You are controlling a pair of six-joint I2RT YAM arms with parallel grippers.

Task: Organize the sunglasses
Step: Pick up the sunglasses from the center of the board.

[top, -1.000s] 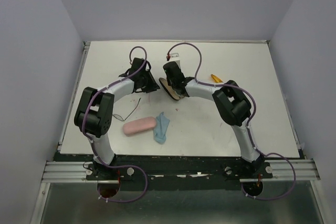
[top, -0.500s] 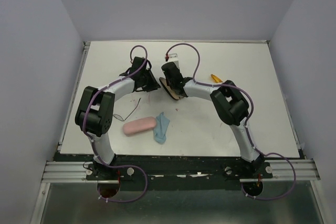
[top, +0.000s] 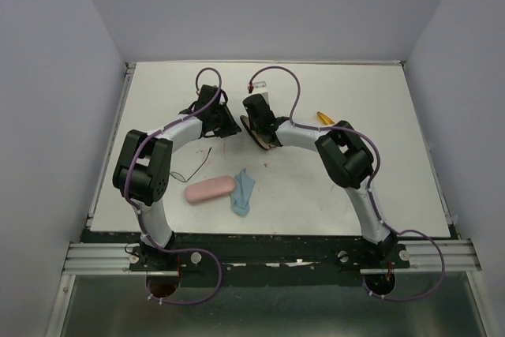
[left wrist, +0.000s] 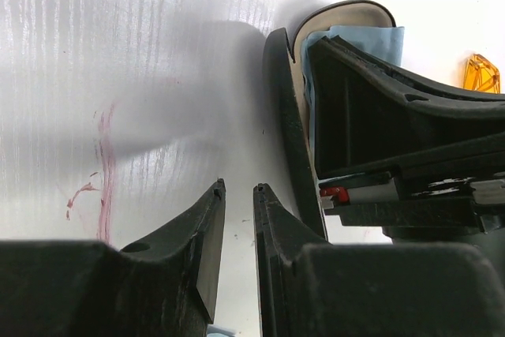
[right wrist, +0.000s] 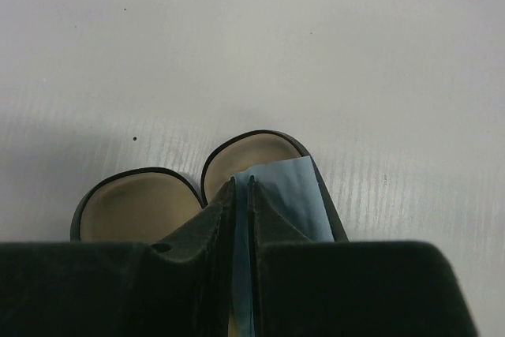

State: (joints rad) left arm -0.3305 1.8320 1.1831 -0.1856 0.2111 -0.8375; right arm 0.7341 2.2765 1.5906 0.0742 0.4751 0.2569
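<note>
Sunglasses [top: 324, 118] lie unpacked on the surface right of frame centre. Right tool [right wrist: 241, 187] pinches a blue cloth [right wrist: 288, 191] inside the open black case [right wrist: 134, 211]; left tool [left wrist: 237, 195], nearly closed, seems empty. Glasses remain.

On the white table [top: 379, 179], the sunglasses [top: 325, 117] are orange-yellow, one case [top: 208, 190] pink, its neighbouring cloth [top: 243, 192] light blue, the open case [right wrist: 142, 209] black with cream lining.

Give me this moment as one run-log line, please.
right gripper: shut on blue cloth, over open black case | left gripper: nearly shut, empty | sunglasses: untouched
</note>
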